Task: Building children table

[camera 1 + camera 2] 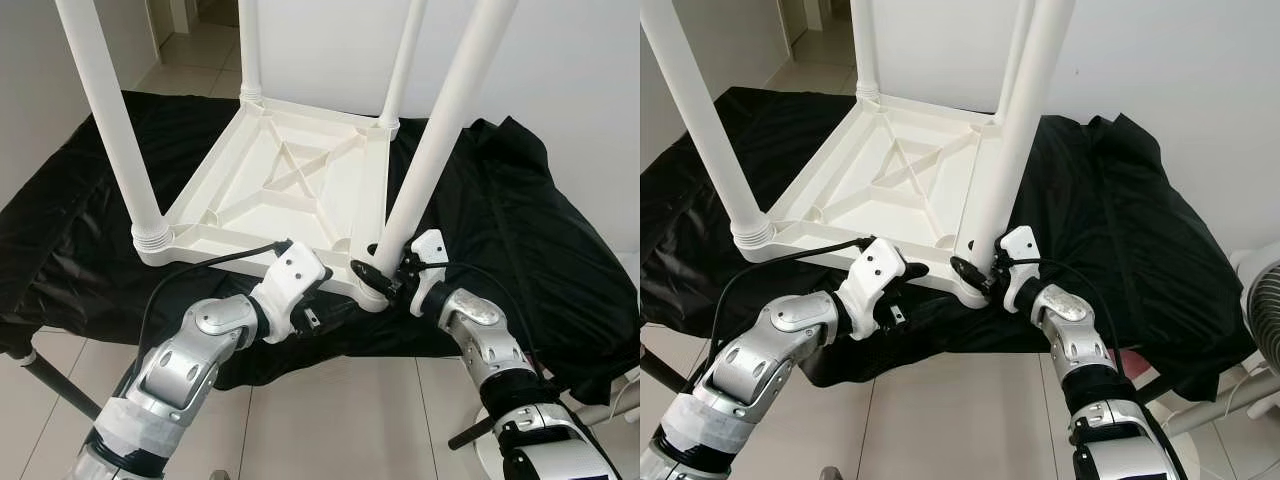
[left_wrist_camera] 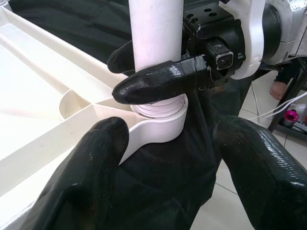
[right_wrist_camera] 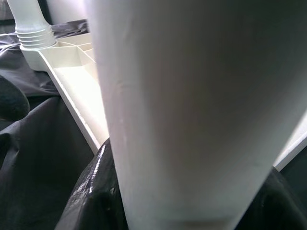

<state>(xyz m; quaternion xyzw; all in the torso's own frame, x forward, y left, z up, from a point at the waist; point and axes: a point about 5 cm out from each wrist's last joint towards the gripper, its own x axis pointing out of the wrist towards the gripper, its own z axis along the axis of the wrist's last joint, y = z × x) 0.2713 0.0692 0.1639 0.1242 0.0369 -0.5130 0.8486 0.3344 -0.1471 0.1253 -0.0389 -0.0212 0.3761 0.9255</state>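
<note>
A white plastic table point(image 1: 290, 180) lies upside down on a black cloth, its legs pointing up. My right gripper point(image 1: 375, 272) is shut on the near-right leg point(image 1: 440, 140) just above its socket point(image 2: 160, 117); one black finger point(image 2: 158, 81) wraps across the front of that leg. In the right wrist view the leg point(image 3: 192, 110) stands very close, with a finger point(image 3: 91, 196) beside it. My left gripper point(image 2: 168, 182) is open at the table's front edge, just left of that corner socket, with nothing held between its fingers point(image 2: 81, 167).
The black cloth point(image 1: 520, 230) covers a low surface and hangs over its front edge. Tiled floor point(image 1: 330, 420) lies below me. A white wall stands behind. A fan point(image 1: 1265, 300) is at the far right, and a dark stand leg point(image 1: 50, 385) at the lower left.
</note>
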